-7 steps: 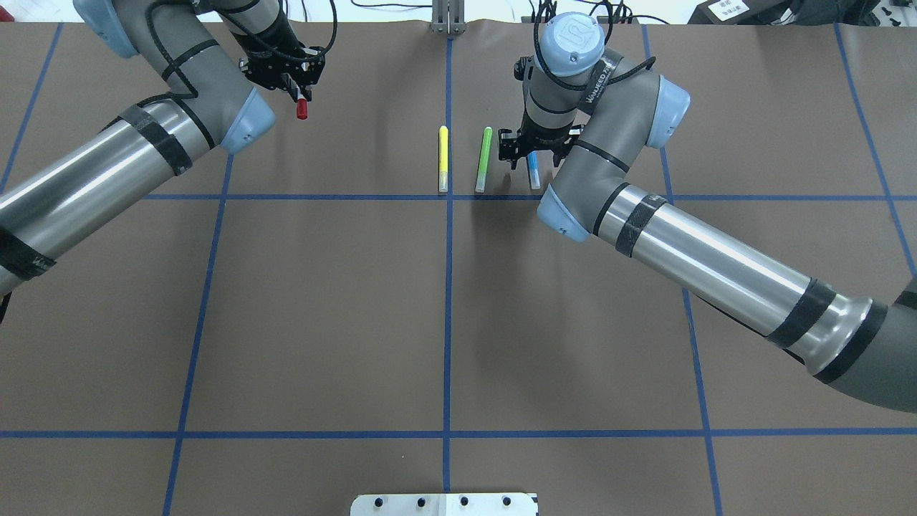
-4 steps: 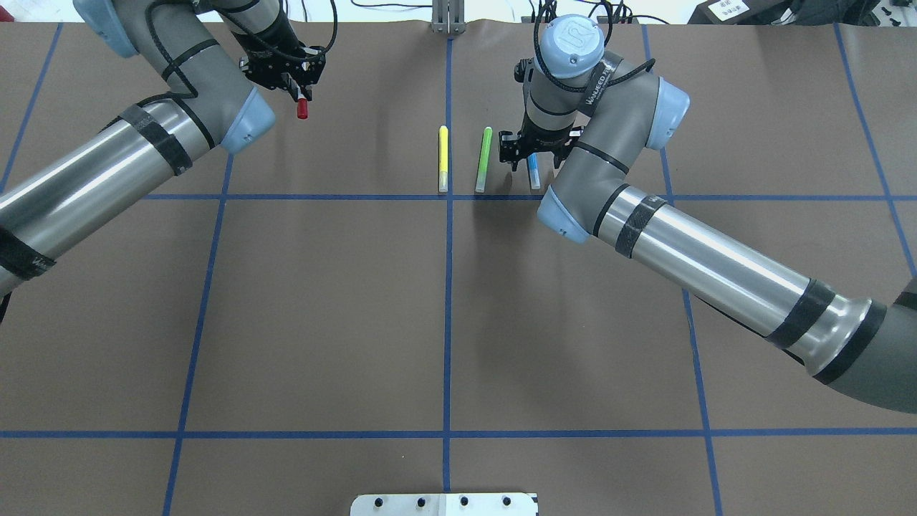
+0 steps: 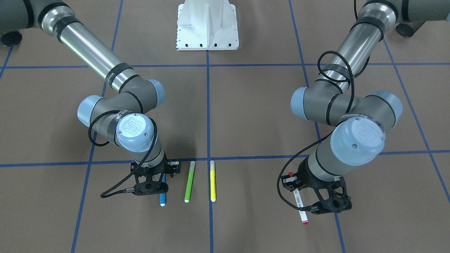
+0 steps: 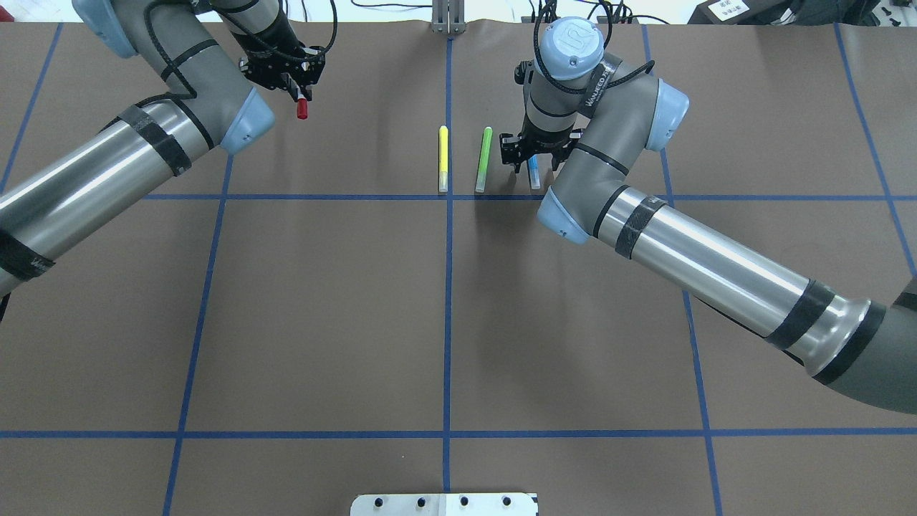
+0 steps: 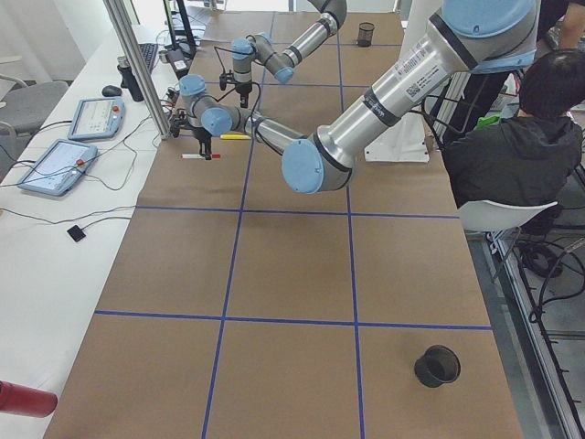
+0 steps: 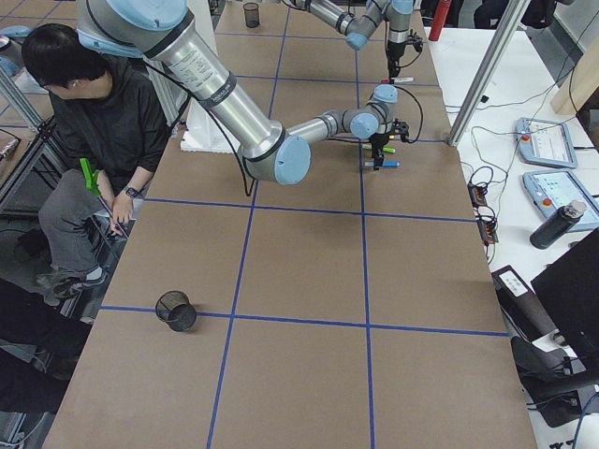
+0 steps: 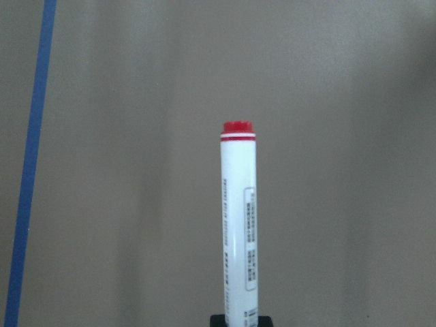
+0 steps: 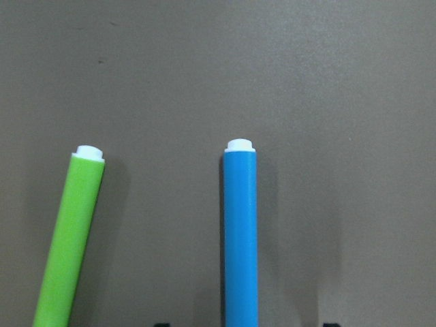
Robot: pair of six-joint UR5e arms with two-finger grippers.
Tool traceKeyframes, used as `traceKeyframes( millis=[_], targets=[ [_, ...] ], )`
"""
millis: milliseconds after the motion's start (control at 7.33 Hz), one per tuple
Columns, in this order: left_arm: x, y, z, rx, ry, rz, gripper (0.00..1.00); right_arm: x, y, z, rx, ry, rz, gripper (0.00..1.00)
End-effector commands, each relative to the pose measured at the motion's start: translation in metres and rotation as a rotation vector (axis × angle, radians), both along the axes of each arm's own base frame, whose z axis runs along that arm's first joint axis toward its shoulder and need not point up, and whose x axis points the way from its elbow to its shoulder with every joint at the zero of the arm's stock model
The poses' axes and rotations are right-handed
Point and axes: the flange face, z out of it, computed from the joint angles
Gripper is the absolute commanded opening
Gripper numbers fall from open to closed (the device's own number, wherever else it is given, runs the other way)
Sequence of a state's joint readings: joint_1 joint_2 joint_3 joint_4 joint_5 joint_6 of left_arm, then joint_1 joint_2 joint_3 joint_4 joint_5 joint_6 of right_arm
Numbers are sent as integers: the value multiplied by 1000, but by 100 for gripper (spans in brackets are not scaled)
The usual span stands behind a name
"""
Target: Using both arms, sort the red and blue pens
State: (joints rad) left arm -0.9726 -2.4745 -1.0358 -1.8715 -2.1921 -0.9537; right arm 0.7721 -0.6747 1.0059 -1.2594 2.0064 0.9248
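While the left gripper [image 3: 299,192] clamps the white-barrelled marker with red cap [image 3: 301,208] on the front-facing view's right, the right gripper [image 3: 160,181] straddles the slim blue pen [image 3: 162,199]. Overhead, that pen lies on the brown paper-covered table [image 4: 322,301] beside the green pen [image 4: 484,159]. From the right wrist, its jaws stand apart, clear of the barrel.

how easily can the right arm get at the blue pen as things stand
Probably yes, easily. The right gripper hangs right over the blue pen, its fingers open on either side of the barrel. The green pen lies beside it but apart, so nothing seems to block a grasp.
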Motion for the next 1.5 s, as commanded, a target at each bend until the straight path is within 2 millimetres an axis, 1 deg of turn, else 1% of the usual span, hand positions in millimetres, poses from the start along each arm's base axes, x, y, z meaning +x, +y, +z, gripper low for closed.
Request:
traceKeyframes(
  millis=[0, 273, 545, 1091, 1227, 1364],
  targets=[
    [0, 1, 1, -1, 0, 0, 0, 0, 0, 1, -1, 1, 0, 54],
    [0, 0, 2, -2, -1, 0, 0, 0, 0, 1, -2, 2, 0, 50],
    [-4, -1, 4, -3, -3, -4, 0, -1, 0, 2, -5, 3, -1, 51],
    [-4, -1, 3, -3, -3, -4, 0, -3, 2, 4, -5, 5, -6, 51],
    [-4, -1, 4, -3, -3, -4, 0, -3, 2, 4, -5, 5, -6, 50],
    [-4, -1, 3, -3, -3, -4, 0, -4, 2, 5, -5, 7, -6, 45]
  ],
)
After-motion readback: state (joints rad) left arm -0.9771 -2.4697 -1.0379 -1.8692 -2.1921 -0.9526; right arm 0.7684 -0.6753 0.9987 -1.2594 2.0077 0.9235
